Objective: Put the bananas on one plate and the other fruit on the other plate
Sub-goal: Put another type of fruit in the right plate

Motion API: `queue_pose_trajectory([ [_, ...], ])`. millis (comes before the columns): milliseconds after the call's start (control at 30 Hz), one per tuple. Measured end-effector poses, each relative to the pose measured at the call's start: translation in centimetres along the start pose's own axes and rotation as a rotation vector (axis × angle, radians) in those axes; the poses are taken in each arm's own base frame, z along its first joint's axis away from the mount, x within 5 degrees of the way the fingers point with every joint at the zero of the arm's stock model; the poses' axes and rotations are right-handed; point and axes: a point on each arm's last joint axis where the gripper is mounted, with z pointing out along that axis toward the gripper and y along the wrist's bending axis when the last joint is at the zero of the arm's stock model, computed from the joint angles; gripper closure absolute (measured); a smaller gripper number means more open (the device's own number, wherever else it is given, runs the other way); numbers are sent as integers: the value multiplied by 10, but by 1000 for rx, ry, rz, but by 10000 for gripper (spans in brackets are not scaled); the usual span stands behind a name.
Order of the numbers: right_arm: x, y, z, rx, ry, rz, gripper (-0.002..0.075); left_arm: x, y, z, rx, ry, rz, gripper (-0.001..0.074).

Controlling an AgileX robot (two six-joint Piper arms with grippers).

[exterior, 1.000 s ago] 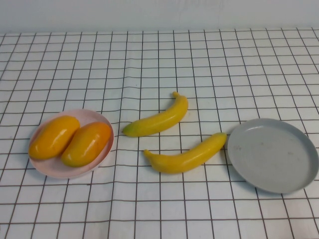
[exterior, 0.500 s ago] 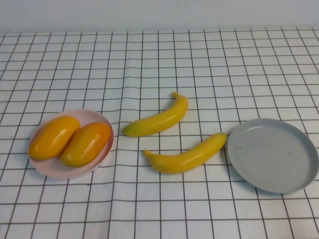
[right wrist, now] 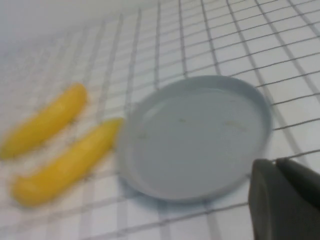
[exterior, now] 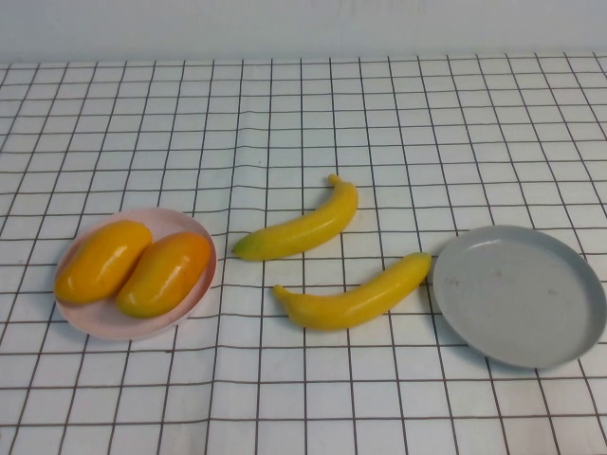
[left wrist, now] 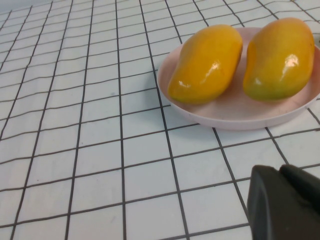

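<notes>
Two orange-yellow mango-like fruits point(exterior: 102, 261) point(exterior: 164, 273) lie side by side on the pale pink plate point(exterior: 104, 320) at the left. Two yellow bananas point(exterior: 302, 230) point(exterior: 356, 300) lie on the checked cloth in the middle. The nearer banana's tip is right beside the empty grey plate point(exterior: 517, 296) at the right. My left gripper point(left wrist: 281, 171) is shut and empty, a little short of the pink plate point(left wrist: 240, 107) and its fruits point(left wrist: 206, 64) point(left wrist: 280, 57). My right gripper point(right wrist: 276, 162) is shut and empty, just off the grey plate point(right wrist: 195, 135), with both bananas point(right wrist: 45, 120) point(right wrist: 65, 167) to the left of it. Neither gripper shows in the high view.
A white cloth with a black grid point(exterior: 303, 114) covers the whole table. A pale wall runs along the far edge. Nothing else stands on the cloth.
</notes>
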Motion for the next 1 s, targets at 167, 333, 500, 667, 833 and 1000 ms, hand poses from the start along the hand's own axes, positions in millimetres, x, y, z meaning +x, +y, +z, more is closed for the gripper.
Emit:
queue_pose_trajectory([
  [167, -10, 15, -2, -198, -43, 751, 741, 0, 0, 0, 0, 0, 0, 737],
  [333, -16, 14, -3, -209, -119, 689, 741, 0, 0, 0, 0, 0, 0, 736],
  [500, -19, 14, -3, -231, -134, 769, 741, 0, 0, 0, 0, 0, 0, 737],
  [667, -21, 12, -3, -213, -168, 734, 741, 0, 0, 0, 0, 0, 0, 737],
  [833, -21, 20, -5, -241, -118, 571, 741, 0, 0, 0, -1, 0, 2, 737],
  [1000, -65, 51, -10, -247, 26, 154, 741, 0, 0, 0, -1, 0, 2, 737],
])
